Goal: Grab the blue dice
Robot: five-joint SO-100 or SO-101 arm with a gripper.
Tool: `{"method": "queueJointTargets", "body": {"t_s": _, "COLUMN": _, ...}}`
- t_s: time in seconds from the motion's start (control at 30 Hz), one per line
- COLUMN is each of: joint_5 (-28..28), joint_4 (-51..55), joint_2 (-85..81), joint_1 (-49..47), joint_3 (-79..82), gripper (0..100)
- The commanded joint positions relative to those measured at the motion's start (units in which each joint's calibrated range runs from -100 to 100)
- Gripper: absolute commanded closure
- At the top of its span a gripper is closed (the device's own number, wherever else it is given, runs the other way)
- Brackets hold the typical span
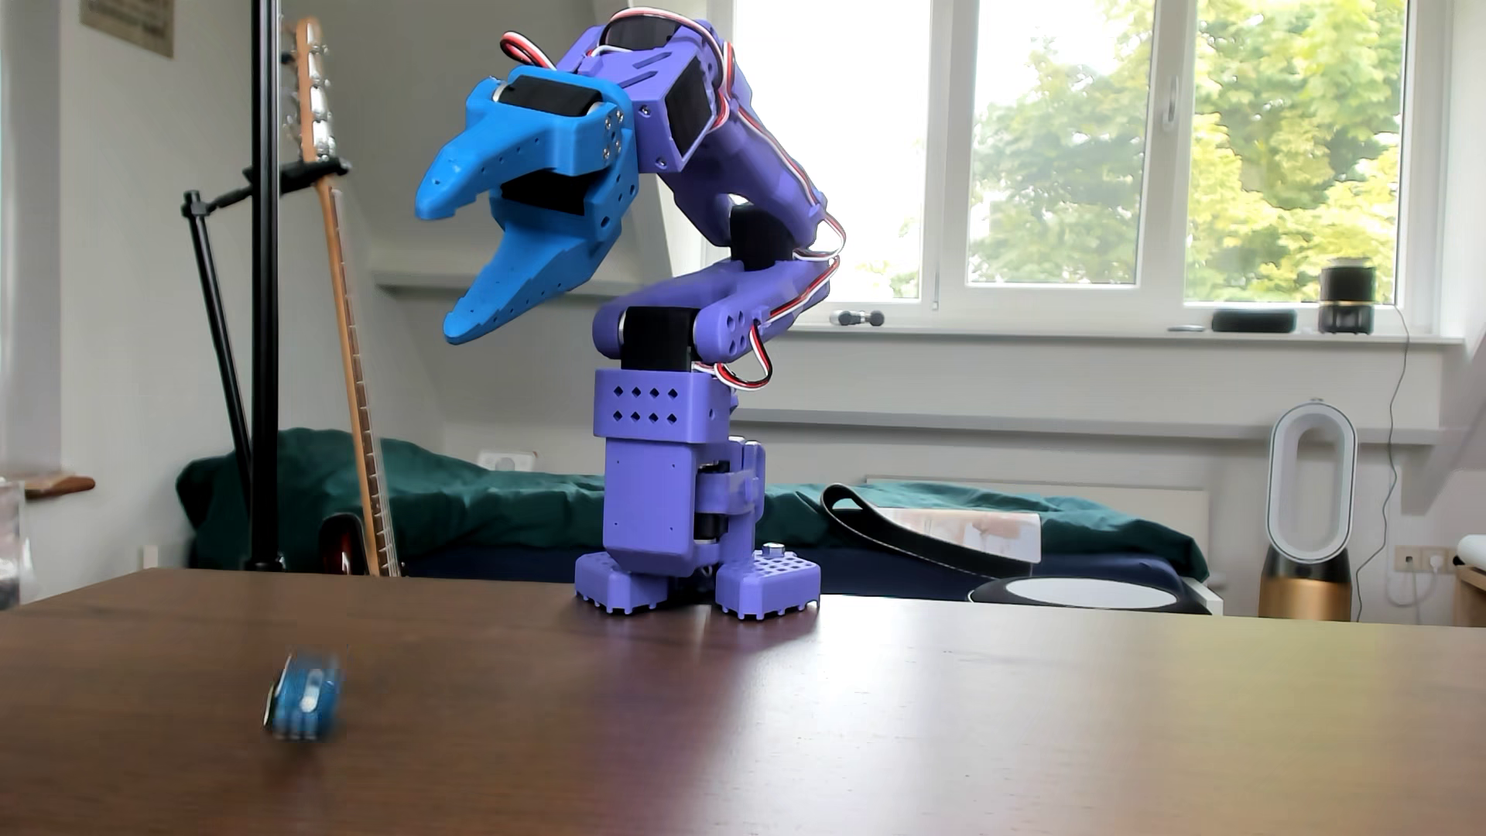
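1. At the left of the other view, the blue dice sits on the dark wooden table, low and near the camera. It shows smeared, so I cannot read its pips or say which face is up; the smear suggests it may not be at rest.
2. I judge it light, hard and glossy, with rounded corners, so likely to slip or skitter away if pinched off-centre. I would take it across two opposite flat faces, squarely, once it lies still.
3. Further right and high above the table, my gripper hangs with its bright-blue jaws spread wide and nothing between them, well apart from the dice.
4. Right again stands my purple base, planted on the table.
5. No brand, label or legible writing shows anywhere; the plaque at the top left is too dim to read.
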Motion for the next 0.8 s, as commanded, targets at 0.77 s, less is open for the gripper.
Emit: {"method": "queueJointTargets", "body": {"t_s": 0.77, "joint_5": -0.24, "joint_4": -0.59, "joint_2": -13.94, "joint_1": -6.47, "joint_3": 14.81, "gripper": 97}}
